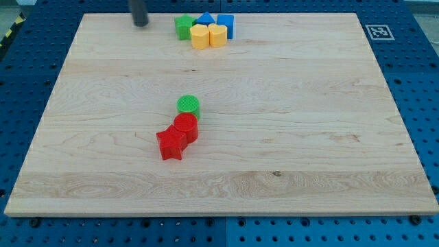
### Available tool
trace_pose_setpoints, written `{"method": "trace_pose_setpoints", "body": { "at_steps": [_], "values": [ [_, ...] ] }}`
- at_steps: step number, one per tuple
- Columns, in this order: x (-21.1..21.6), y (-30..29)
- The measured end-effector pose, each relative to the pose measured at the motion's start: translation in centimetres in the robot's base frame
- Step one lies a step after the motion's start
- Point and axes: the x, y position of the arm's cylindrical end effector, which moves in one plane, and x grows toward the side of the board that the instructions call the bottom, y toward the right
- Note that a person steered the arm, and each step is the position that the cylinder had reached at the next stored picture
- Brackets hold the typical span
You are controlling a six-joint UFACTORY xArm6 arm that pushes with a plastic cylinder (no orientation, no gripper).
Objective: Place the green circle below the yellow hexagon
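The green circle lies near the middle of the wooden board, touching a red circle just below it. The yellow hexagon sits in a cluster at the view's top, beside a yellow heart-like block. My tip is at the view's top, left of that cluster and far above the green circle, touching no block.
A red star touches the red circle at its lower left. In the top cluster are a green block, a blue triangle and a blue block. A printed marker tag sits at the top right corner.
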Motion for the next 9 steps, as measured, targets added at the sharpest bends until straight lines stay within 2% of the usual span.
{"method": "trace_pose_setpoints", "body": {
  "at_steps": [2,3,5,8,9],
  "values": [
    [0.1,-1.0],
    [3.1,-1.1],
    [5.1,-1.1],
    [20.5,-0.5],
    [24.9,3.7]
  ]
}}
